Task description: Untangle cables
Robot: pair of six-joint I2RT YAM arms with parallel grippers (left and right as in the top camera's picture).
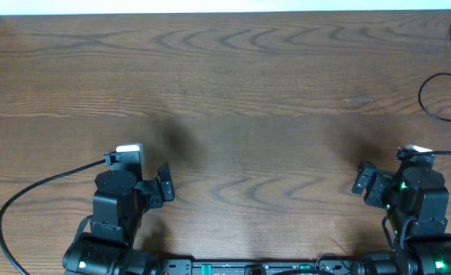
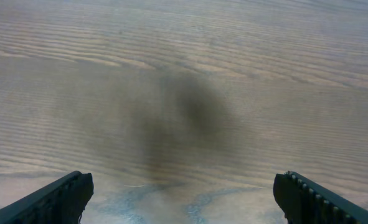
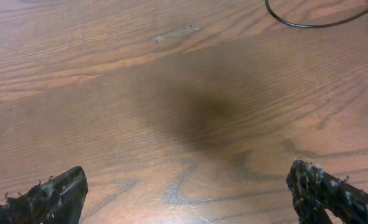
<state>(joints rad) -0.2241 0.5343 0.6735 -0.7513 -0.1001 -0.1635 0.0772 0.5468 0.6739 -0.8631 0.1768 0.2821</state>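
Table: brown wood-grain table (image 1: 233,69) fills all three views, with a pale strip along its far edge in the overhead view.
Left arm: black arm at the near-left edge of the table, pointing toward the middle.
Left fingers: the black left fingers (image 1: 166,191) are spread wide with nothing between them. In the left wrist view each tip (image 2: 59,196) sits in a bottom corner, with bare wood and a soft dark shadow between.
Right arm: black arm at the near-right edge, green lights showing on its body, also turned inward.
Right fingers: the black right fingers (image 1: 365,177) are also fully parted and hold nothing. In the right wrist view the ribbed tips (image 3: 53,193) frame only wood and shadow.
Cord in view: a thin black cord (image 1: 421,95) loops in from the right edge of the table, beyond the right arm. It also curves across the top right of the right wrist view (image 3: 308,27).
Cord versus fingers: it lies flat on the wood, well apart from the right fingers and far from the left ones, touching neither.
Cord identity: both ends run out of frame, so I cannot tell if it is the long black cable or arm wiring.
Arm wire: a black wire (image 1: 57,176) runs from the left wrist out to the left and bends back toward the near edge.
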